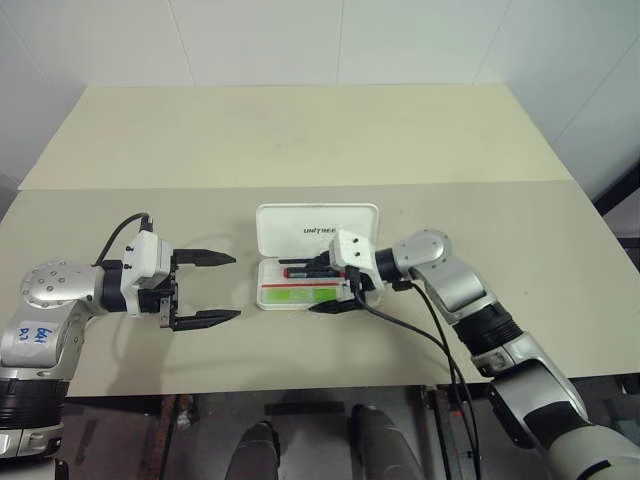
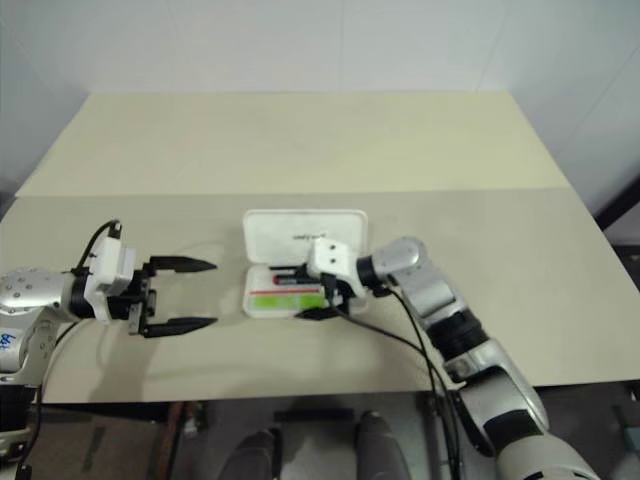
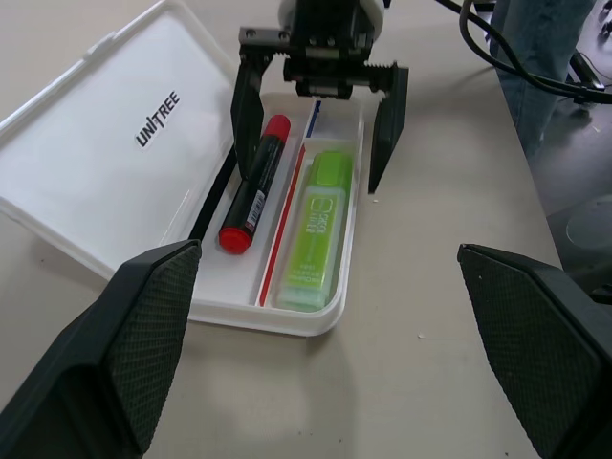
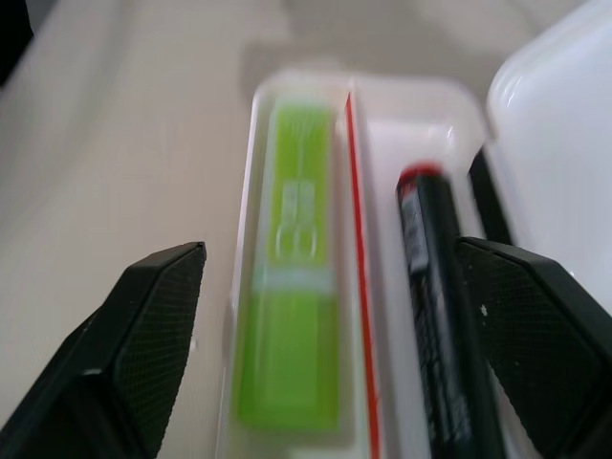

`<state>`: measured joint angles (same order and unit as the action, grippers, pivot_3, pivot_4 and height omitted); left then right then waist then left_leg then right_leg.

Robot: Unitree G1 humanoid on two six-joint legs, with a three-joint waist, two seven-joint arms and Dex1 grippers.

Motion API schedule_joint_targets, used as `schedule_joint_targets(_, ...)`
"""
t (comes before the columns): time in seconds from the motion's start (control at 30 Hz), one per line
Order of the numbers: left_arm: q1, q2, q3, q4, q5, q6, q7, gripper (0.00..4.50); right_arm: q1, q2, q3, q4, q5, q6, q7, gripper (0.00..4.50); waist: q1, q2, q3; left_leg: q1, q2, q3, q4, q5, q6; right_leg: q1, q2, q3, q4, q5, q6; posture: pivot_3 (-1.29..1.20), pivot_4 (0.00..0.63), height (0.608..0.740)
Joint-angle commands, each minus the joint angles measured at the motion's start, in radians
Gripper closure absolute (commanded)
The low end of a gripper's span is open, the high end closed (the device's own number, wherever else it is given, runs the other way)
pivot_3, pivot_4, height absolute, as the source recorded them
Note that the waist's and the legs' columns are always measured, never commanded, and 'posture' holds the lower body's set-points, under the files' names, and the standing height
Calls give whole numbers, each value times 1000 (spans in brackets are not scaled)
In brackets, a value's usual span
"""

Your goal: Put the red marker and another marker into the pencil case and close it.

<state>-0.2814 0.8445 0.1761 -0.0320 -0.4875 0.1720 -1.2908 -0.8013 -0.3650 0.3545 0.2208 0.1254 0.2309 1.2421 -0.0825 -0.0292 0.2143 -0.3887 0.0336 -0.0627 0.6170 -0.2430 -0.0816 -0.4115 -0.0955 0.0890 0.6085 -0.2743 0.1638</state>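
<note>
The pencil case (image 1: 316, 232) lies open at the centre of the head views, on the beige table (image 1: 500, 250). Its lid, printed "UNITREE", is folded back toward the upper part of the frame, and its tray sits nearer the lower edge. The case's long axis runs left to right across the frame.

Both markers lie in the tray, parallel to that long axis and side by side, parted by a thin red divider line. The red marker (image 3: 252, 185) lies in the compartment next to the lid, its black barrel ending in red at each end. The green highlighter (image 3: 316, 228) lies in the compartment farther from the lid, along the tray's outer wall.

The right gripper (image 1: 332, 284) hovers over the right end of the tray with its black fingers spread wide and nothing between them; one finger stands by the red marker, the other outside the tray wall beside the highlighter. The left gripper (image 1: 212, 288) is at the left of the frame, well apart from the case, pointing right toward it, fingers wide apart and empty.
</note>
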Motion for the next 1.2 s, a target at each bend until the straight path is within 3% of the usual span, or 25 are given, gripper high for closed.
schedule_joint_targets(0.03, -4, 6, 13, -26, -10, -5, 3, 0, -26, -5, -71, -117, 107, 41, 37, 61, 1, 0, 0, 0, 0, 0, 0, 0, 0, 0, 0, 0, 0, 0, 0, 0, 150, 740)
schedule_joint_targets(0.3, 112, -42, 127, -134, -52, 41, 162, 0, 133, -118, -201, -381, 289, 103, 63, 61, 9, 0, 0, -1, 0, 0, -3, -1, 0, 0, 0, 0, -4, 0, 0, 0, 150, 740)
schedule_joint_targets(0.47, 249, -216, 293, -289, -17, 52, 507, 0, 270, -236, -429, -536, 450, 208, -34, 61, 26, 0, 0, -1, 0, 0, -3, -1, 0, 0, -1, 0, -7, 0, 0, 0, 150, 740)
schedule_joint_targets(0.67, 379, -374, 408, -338, 64, 68, 813, 0, 350, -353, -542, -501, 426, 164, -65, 61, 30, -2, -1, 1, 0, 1, -2, -1, 0, 3, 0, 0, -10, 0, -1, 0, 150, 740)
schedule_joint_targets(0.77, 422, -419, 407, -337, 93, 66, 882, 0, 365, -373, -552, -507, 433, 153, -79, 61, 29, -2, -1, 1, 0, 4, -2, 0, 1, 4, -1, 1, -16, -5, -15, 0, 150, 740)
schedule_joint_targets(0.93, 451, -486, 347, -306, 134, 90, 971, 0, 365, -384, -536, -528, 439, 146, -94, 61, 33, -3, -1, 0, 0, 4, 1, 0, 1, 5, -1, 1, -16, -4, -16, 0, 150, 740)
schedule_joint_targets(1.2, 412, -510, 254, -225, 154, 105, 997, 0, 356, -385, -524, -554, 451, 156, -118, 61, 46, -3, -2, 0, 0, 4, 2, 0, 1, 5, -1, 1, -16, -4, -16, 0, 150, 740)
